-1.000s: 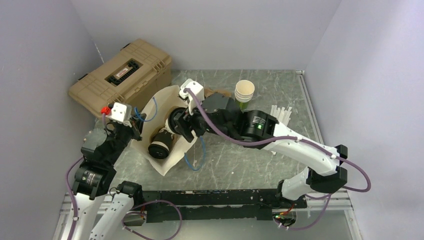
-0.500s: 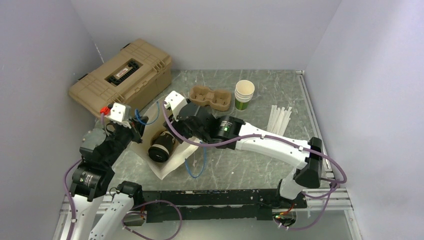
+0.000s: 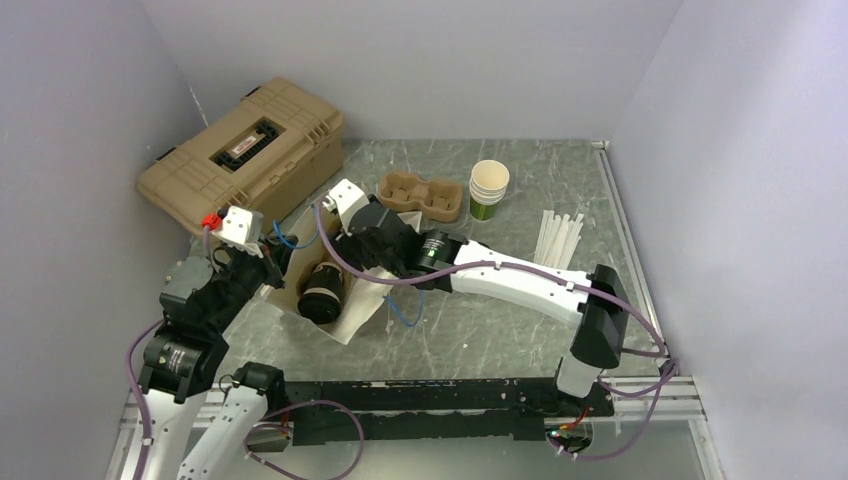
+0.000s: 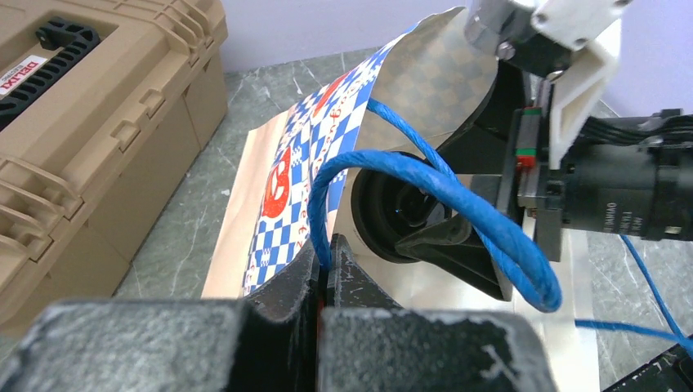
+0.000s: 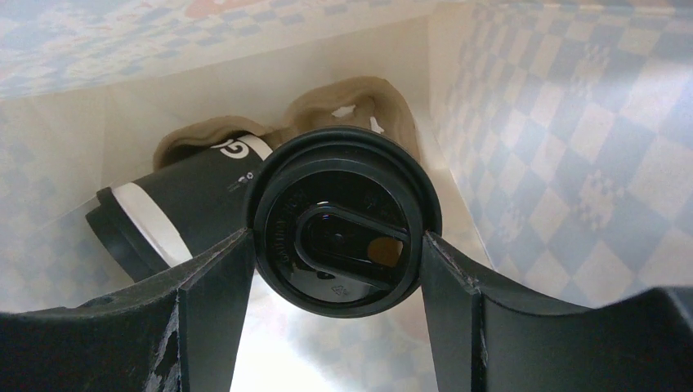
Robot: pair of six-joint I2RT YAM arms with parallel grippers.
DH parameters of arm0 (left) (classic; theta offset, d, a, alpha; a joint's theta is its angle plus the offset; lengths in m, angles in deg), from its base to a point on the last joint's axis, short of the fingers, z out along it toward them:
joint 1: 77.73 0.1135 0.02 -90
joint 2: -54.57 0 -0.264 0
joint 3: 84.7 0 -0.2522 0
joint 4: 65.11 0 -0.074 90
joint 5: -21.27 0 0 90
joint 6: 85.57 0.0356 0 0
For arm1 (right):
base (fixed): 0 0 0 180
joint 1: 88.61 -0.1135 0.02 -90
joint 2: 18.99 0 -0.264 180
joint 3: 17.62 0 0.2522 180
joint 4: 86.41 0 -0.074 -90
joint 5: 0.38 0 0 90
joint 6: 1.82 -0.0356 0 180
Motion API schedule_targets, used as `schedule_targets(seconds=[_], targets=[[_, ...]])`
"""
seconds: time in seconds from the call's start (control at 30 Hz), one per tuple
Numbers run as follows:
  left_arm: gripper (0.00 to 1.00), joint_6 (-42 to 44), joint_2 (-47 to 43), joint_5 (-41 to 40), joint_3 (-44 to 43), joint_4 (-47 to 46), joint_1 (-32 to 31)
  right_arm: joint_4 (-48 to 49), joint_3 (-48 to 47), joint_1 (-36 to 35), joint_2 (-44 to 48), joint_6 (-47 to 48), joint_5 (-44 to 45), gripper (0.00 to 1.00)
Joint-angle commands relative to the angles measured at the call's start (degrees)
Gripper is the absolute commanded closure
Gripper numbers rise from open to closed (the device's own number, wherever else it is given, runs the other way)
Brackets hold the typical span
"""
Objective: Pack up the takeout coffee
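A paper bag (image 3: 352,318) with a blue-checked print and blue rope handles (image 4: 392,163) lies open on the table. My left gripper (image 4: 327,245) is shut on a blue handle at the bag's rim, also seen from above (image 3: 268,262). My right gripper (image 5: 337,235) is inside the bag, its fingers against both sides of the black lid of the takeout coffee (image 5: 339,220); the cup's body is hidden behind the lid. From above, the right gripper (image 3: 352,250) covers that cup. A second dark-sleeved lidded cup (image 5: 188,196) lies on its side on a brown pulp carrier (image 5: 359,98).
A tan toolbox (image 3: 245,150) stands at the back left, close to the bag. A second pulp cup carrier (image 3: 420,195), a stack of lidless cream cups (image 3: 488,185) and white straws (image 3: 560,235) lie behind and right of the bag. Walls close in on both sides.
My right arm has reached further left and pushed its gripper deeper into the bag. The bag has shifted and its mouth has folded lower. The left gripper has kept its hold.
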Motion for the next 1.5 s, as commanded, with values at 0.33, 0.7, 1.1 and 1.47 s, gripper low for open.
schedule_targets(seconds=[0.33, 0.7, 1.1, 1.47], targets=[[1.0, -0.4, 0.7, -0.1, -1.0, -1.4, -0.5, 6.2, -1.6, 1.7, -2.4, -1.6, -1.4, 0.53], [1.0, -0.9, 2.4, -3.8, -1.9, 0.0, -0.6, 2.9, -5.2, -3.2, 3.3, -1.6, -0.6, 0.53], [1.0, -1.1, 3.9, -3.7, -2.7, -0.2, -0.7, -1.1, -5.1, -9.2, 1.9, -1.0, 5.4, 0.53], [1.0, -1.6, 2.5, -0.9, -3.4, 0.3, -0.7, 3.1, 1.5, -4.4, 2.1, -2.7, 2.0, 0.53]])
